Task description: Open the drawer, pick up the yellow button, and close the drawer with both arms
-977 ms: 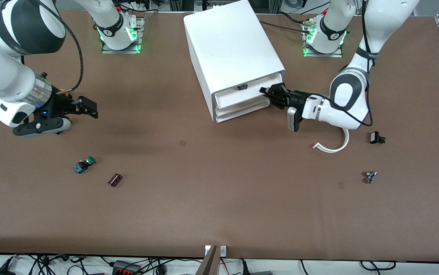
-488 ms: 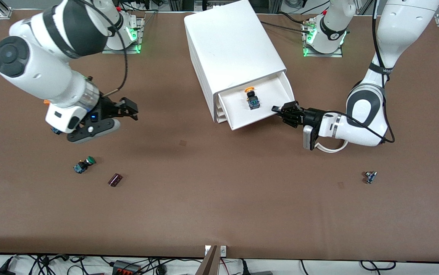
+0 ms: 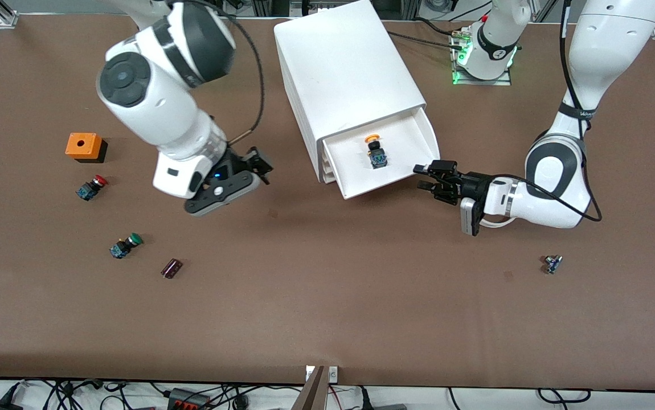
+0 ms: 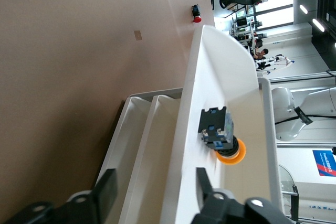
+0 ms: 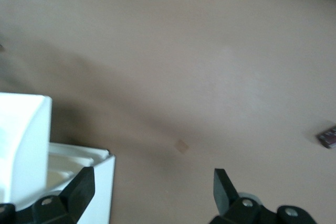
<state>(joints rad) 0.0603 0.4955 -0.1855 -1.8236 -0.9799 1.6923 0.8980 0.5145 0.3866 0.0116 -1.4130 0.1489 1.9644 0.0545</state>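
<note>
The white cabinet (image 3: 344,68) stands at the table's robot side. Its top drawer (image 3: 401,142) is pulled out. The orange-yellow-capped button (image 3: 375,152) lies in it. My left gripper (image 3: 420,177) is open and empty, just off the drawer's front corner toward the left arm's end. In the left wrist view the left gripper (image 4: 155,192) faces the drawer's front wall (image 4: 189,129), with the button (image 4: 220,135) inside. My right gripper (image 3: 262,167) is open and empty over the table beside the cabinet, toward the right arm's end. The right wrist view shows the right gripper (image 5: 152,184) beside the cabinet corner (image 5: 26,140).
An orange box (image 3: 84,147), a red-capped button (image 3: 91,188), a green-capped button (image 3: 125,245) and a dark red part (image 3: 171,267) lie toward the right arm's end. A small part (image 3: 552,263) lies toward the left arm's end. A white curved strip (image 3: 498,223) lies under the left wrist.
The left gripper pulled the top drawer out, then let go and backed off a little. The right arm swung across the table toward the cabinet, uncovering the orange box and red button.
</note>
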